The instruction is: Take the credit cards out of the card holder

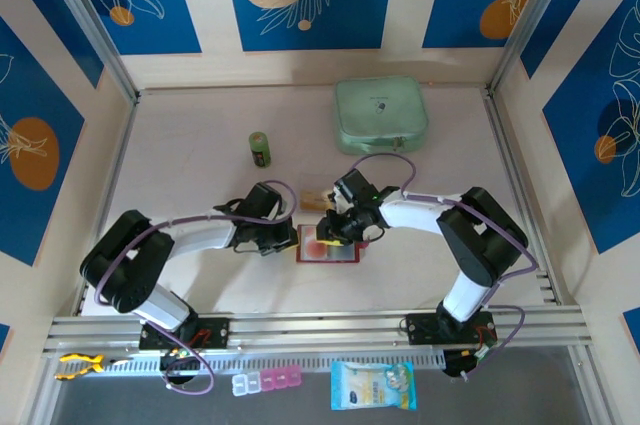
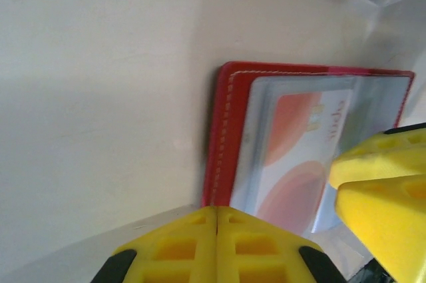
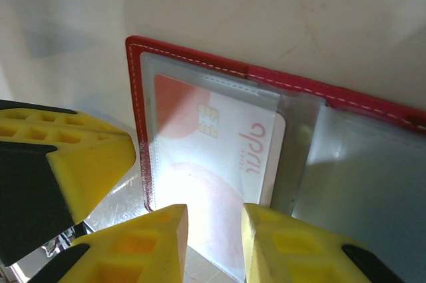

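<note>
The red card holder (image 1: 340,254) lies open and flat on the table. A white credit card with reddish bands (image 3: 213,143) sits inside its clear pocket (image 2: 293,156). My left gripper (image 2: 216,220) is shut, and its tips rest at the holder's red stitched edge (image 2: 226,143). My right gripper (image 3: 214,230) is open by a narrow gap, its two fingers standing over the near edge of the pocket and card. In the top view the left gripper (image 1: 291,236) and the right gripper (image 1: 328,233) meet over the holder. A clear plastic box with something tan in it lies just behind them.
A mint green zip case (image 1: 380,115) stands at the back just right of centre, and a small green cylinder (image 1: 260,148) at the back left of centre. Below the front rail lie a blue-white packet (image 1: 372,385) and a pill box (image 1: 265,381).
</note>
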You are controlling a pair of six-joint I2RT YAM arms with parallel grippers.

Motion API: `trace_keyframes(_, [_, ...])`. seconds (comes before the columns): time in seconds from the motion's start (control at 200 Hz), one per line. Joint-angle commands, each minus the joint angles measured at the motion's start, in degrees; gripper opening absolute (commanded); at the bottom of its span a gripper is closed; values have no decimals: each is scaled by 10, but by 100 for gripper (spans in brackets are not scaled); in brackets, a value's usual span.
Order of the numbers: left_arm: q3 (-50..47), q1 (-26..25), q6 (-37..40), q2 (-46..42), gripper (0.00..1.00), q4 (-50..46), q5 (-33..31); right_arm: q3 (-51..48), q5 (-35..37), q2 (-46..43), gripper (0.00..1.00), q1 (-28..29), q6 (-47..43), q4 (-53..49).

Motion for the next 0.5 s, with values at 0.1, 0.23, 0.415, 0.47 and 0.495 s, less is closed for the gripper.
trace_keyframes(0.1, [36, -9, 16, 9, 4, 7, 33, 1, -4, -22, 29, -1, 3, -5])
trace_keyframes(0.23, [42, -13, 19, 32, 4, 20, 42, -1, -2, -25, 29, -3, 3, -9])
trace_keyframes(0.415, [40, -14, 26, 48, 4, 20, 42, -4, 0, -27, 29, -4, 3, -11])
trace_keyframes(0.47, [39, -13, 29, 51, 3, 5, 33, -4, 0, -27, 29, -5, 3, -12])
trace_keyframes(0.495, [38, -13, 31, 51, 3, -3, 28, -3, 0, -27, 29, -5, 3, -12])
